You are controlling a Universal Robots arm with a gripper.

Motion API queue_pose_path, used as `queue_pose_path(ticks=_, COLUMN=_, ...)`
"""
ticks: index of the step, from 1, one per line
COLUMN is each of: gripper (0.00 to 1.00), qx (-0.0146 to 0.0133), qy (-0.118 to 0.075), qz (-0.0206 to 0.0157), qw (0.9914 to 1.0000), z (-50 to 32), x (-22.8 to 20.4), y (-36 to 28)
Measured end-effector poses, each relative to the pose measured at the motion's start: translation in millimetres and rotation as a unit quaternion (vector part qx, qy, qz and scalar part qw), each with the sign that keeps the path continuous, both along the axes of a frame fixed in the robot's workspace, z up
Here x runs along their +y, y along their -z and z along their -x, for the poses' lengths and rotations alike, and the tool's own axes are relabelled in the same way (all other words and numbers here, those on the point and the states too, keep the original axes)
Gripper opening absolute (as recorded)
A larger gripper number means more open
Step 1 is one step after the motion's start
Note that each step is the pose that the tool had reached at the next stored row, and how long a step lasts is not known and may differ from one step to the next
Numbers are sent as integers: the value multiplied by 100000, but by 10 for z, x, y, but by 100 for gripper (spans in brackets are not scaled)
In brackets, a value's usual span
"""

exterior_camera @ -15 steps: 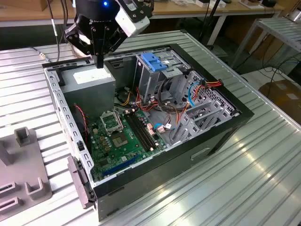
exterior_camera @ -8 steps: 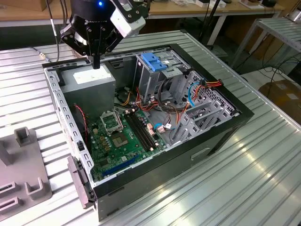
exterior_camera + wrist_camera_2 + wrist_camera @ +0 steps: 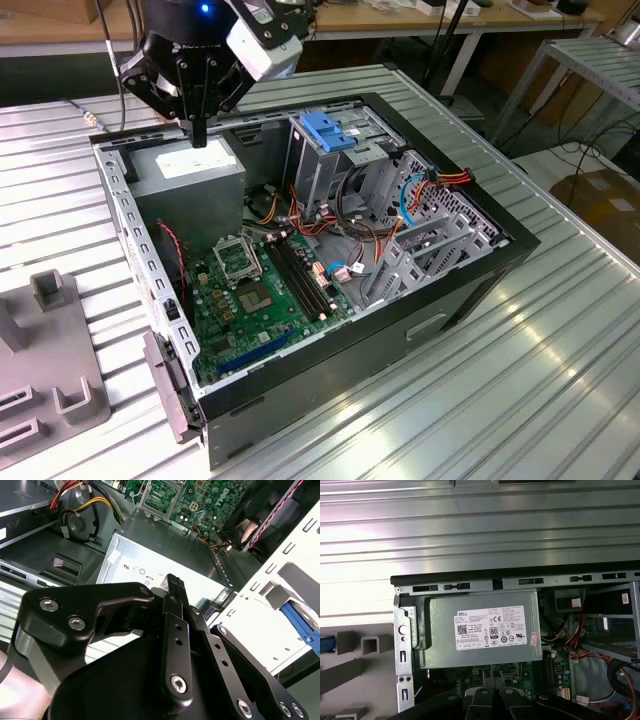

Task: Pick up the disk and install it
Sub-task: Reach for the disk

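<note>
Gripper (image 3: 198,138): fingers pressed together, nothing btw them; sits over power supply (image 3: 190,172), near the case wall on the exterior view's left.
PC case (image 3: 470,290): open, lying on its side on slatted metal table (image 3: 560,380); motherboard (image 3: 265,290) exposed; drive cage (image 3: 330,135) w/ blue top upright inside.
Disk (image 3: 300,624): blue frame edge visible in second wrist view, sitting in pale fixture (image 3: 270,605) outside the case, well apart from gripper.

Bright, even overhead light falls on the ribbed metal bench (image 3: 560,330), which throws pale glare streaks beside the computer case (image 3: 330,370). Inside the case, the motherboard (image 3: 255,300) lies in soft shadow. Above the case, the black pincer (image 3: 172,581) shows dull highlights.
</note>
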State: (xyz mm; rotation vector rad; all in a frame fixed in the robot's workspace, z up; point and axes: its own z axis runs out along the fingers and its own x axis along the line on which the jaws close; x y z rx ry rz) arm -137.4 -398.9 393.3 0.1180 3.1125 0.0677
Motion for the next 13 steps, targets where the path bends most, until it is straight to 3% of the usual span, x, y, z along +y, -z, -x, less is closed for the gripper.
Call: queue_pose_path(ticks=13, gripper=10, qx=-1, qy=3, qz=0, qw=100000, z=117, x=0, y=0)
